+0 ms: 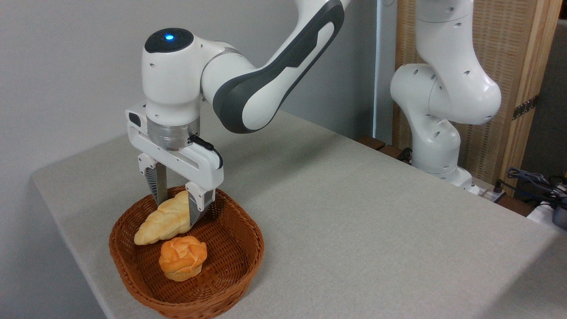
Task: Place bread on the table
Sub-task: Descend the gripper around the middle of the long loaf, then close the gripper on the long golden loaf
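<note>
The top end of the bread (166, 219) is partly hidden, tucked between the two fingers of the gripper (176, 207). The right finger (195, 209) covers a bit of its side, and the left finger (157, 188) stands behind its tip. The arm (266, 75) runs out of the top of the picture, so its far part is cut off. At 3 o'clock some dark things and wires (531, 179) sit at the edge, too small and cut off to make out.

The bread is long and pale gold with twists. It lies in the basket (239, 261), up at about 11 o'clock in it. Its long line runs from 7 o'clock to 1 o'clock. The low tip points to 7 o'clock and the high tip points to 1 o'clock, up into the gripper.

The gripper points straight down. Its fingers are wide apart, one on each side of the bread's top end. I cannot tell if the bread is off the basket floor.

A round orange bun (183, 258) sits just below the bread, near the basket's middle. The basket stands on the tabletop (354, 212) at about 7 o'clock.
</note>
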`<move>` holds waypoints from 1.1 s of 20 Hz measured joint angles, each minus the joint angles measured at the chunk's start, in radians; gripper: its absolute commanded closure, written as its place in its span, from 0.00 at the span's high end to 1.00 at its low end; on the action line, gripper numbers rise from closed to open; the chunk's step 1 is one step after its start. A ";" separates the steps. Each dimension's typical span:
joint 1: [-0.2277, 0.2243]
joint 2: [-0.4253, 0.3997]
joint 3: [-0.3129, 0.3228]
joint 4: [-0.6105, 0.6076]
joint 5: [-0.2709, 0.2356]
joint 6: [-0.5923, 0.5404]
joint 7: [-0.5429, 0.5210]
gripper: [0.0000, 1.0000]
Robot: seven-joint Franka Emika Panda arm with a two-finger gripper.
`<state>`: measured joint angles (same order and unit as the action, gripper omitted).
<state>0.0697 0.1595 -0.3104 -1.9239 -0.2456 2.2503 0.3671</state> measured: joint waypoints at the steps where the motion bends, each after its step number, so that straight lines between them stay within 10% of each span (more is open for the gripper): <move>1: 0.000 0.000 0.000 0.000 0.000 0.000 0.000 0.77; 7: 0.000 0.000 0.000 0.000 0.000 0.001 0.000 0.47; 22: 0.000 0.001 0.000 -0.002 0.000 0.001 0.002 0.47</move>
<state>0.0698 0.1609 -0.3106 -1.9257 -0.2456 2.2514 0.3687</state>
